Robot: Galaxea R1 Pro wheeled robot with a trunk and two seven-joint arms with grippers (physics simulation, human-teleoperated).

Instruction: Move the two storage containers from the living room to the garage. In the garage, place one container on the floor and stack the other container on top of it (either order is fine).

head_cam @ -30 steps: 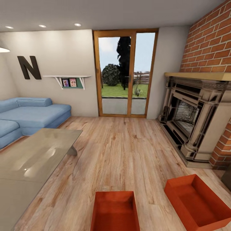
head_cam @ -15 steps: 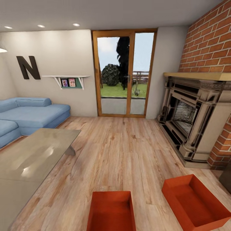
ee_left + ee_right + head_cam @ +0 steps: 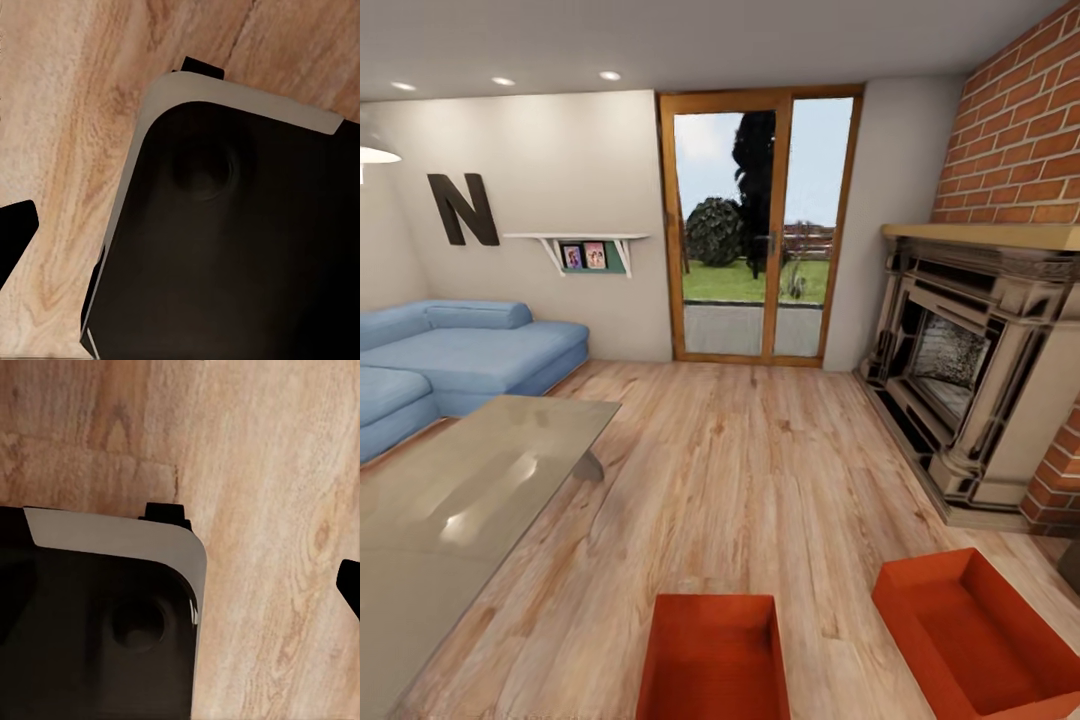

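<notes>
two storage containers (image 3: pixel 715 655) (image 3: pixel 975 630) lie on wood floor (image 3: pixel 740 470); gripper states unclear.

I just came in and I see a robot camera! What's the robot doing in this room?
It is looking across a living room. Two red-orange storage containers sit on the wood floor right in front of it: one straight ahead, the other off to the right near the brick fireplace. Both look empty and nothing is holding them yet. A blue sofa and a glass-topped table stand on the left.
</notes>
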